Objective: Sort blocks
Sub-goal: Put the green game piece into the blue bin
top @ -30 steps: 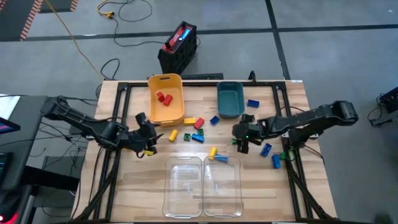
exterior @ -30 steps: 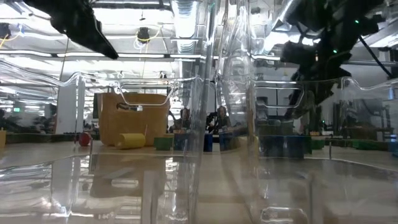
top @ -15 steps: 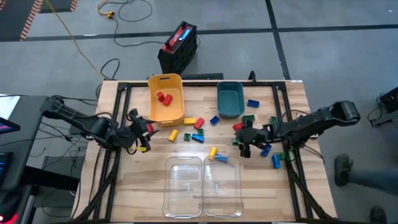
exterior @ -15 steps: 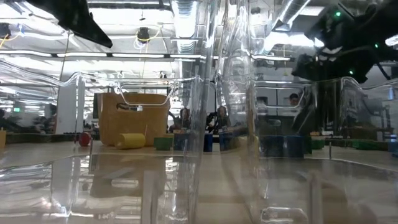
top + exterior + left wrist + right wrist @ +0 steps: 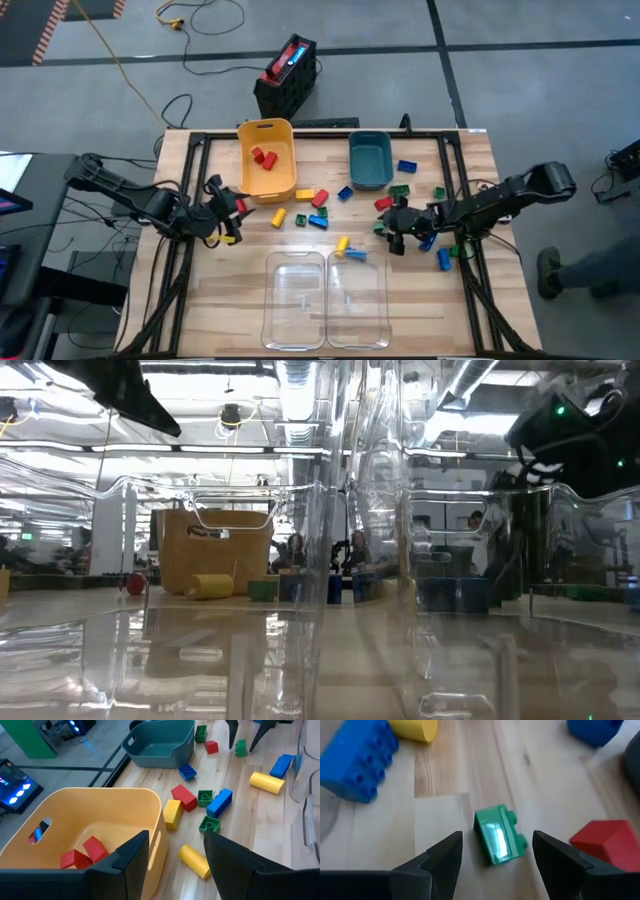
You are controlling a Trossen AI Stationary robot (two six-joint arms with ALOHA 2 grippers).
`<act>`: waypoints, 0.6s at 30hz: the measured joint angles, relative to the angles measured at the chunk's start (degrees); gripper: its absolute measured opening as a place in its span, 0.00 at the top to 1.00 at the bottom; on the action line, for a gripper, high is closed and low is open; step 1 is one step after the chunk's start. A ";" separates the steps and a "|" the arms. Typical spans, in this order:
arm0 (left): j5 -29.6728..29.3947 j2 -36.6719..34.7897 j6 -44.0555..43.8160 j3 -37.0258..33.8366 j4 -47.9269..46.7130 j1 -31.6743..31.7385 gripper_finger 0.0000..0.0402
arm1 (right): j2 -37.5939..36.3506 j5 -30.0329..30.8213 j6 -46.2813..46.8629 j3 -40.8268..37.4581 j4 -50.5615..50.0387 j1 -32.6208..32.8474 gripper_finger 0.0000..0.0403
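Small red, yellow, blue and green blocks [image 5: 318,221] lie scattered across the middle and right of the table. Two red blocks [image 5: 82,854] lie in the yellow bin [image 5: 267,160]. My right gripper [image 5: 395,232] is open and low over a small green block [image 5: 500,837]. This block lies flat on the wood, with one finger on either side of it and a gap at each. A red block [image 5: 602,840] lies close beside it. My left gripper [image 5: 226,212] is open and empty, just left of the yellow bin [image 5: 95,820].
The teal bin [image 5: 370,160] stands at the far middle. Two clear bins [image 5: 325,300] stand at the near edge and fill the low view. A yellow cylinder [image 5: 195,860] and several blocks lie between the bins. More blue and green blocks [image 5: 443,260] lie near the right edge.
My left gripper has drawn back a little toward the table's left edge and then kept still. My right gripper has moved slightly toward the near edge and come down over the green block, still open.
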 joint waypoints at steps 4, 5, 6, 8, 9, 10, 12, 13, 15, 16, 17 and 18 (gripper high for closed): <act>0.00 0.00 0.25 0.00 0.07 0.00 0.54 | 3.72 -0.20 0.01 0.00 4.35 0.00 0.39; 0.00 0.00 0.26 0.00 0.10 0.00 0.54 | 4.35 -0.20 0.00 0.00 5.29 0.01 0.42; 0.00 0.00 0.26 0.00 0.08 0.00 0.54 | 4.88 -0.21 0.02 0.00 5.87 0.02 0.45; 0.00 0.00 0.26 0.00 0.08 0.00 0.54 | 5.50 -0.31 0.41 0.06 6.28 0.05 0.53; 0.00 0.00 0.28 0.00 0.02 0.00 0.54 | 5.57 -0.31 0.54 0.07 6.30 0.07 0.58; 0.00 0.00 0.34 0.00 -0.08 0.00 0.54 | 5.54 -0.31 0.62 0.07 6.27 0.07 0.63; 0.00 0.00 0.48 0.00 -0.24 0.00 0.54 | 4.66 -0.27 0.59 0.07 5.77 0.11 0.73; 0.00 0.00 0.48 0.00 -0.28 0.00 0.54 | 3.82 -0.21 0.55 0.07 4.86 0.07 0.77; 0.00 0.00 0.48 0.00 -0.28 0.00 0.54 | 1.34 -0.18 0.16 0.02 2.27 -0.08 0.81; 0.00 0.00 0.48 0.00 -0.31 0.00 0.54 | -0.20 -0.09 0.16 0.02 1.00 -0.26 0.81; 0.00 0.00 0.48 0.00 -0.31 0.00 0.54 | -1.75 0.22 0.20 0.04 -0.20 -0.53 0.81; 0.00 0.00 0.48 0.00 -0.31 0.00 0.54 | -3.54 0.28 0.36 0.15 -1.89 -0.83 0.81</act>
